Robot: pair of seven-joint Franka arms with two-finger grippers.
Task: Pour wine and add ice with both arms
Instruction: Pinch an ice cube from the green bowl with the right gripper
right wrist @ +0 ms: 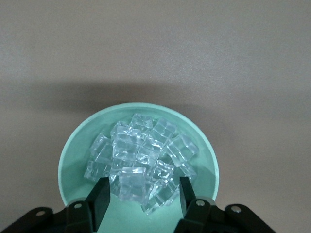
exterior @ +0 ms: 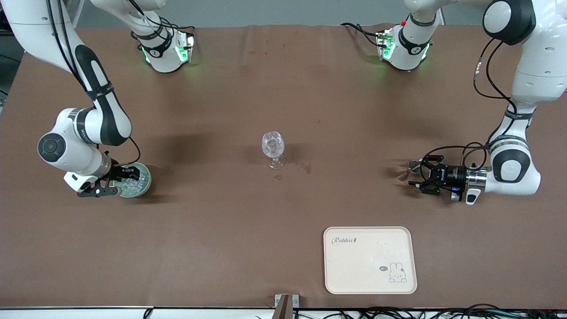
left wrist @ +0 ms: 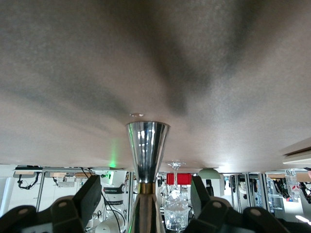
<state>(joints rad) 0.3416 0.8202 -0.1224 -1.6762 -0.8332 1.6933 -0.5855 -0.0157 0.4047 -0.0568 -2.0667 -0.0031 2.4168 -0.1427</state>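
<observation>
A clear stemmed glass [exterior: 273, 149] stands mid-table, with clear lumps glittering in its bowl; it also shows in the left wrist view [left wrist: 175, 208]. Ice [right wrist: 141, 158] is heaped in a mint-green bowl [right wrist: 73, 165], which stands toward the right arm's end of the table [exterior: 145, 179]. My right gripper [right wrist: 143, 187] is open just over the ice, with its fingers [right wrist: 101, 196] on either side of a few cubes; it also shows in the front view [exterior: 125, 179]. My left gripper [exterior: 413, 173] is open and level, and its fingers [left wrist: 91, 193] flank an upright silver jigger [left wrist: 147, 145] without touching it.
A cream tray [exterior: 370, 260] with a rabbit print lies near the table's front edge, toward the left arm's end. Small wet spots [exterior: 304, 167] mark the brown table beside the glass. Both arm bases [exterior: 166, 51] stand along the table's back edge.
</observation>
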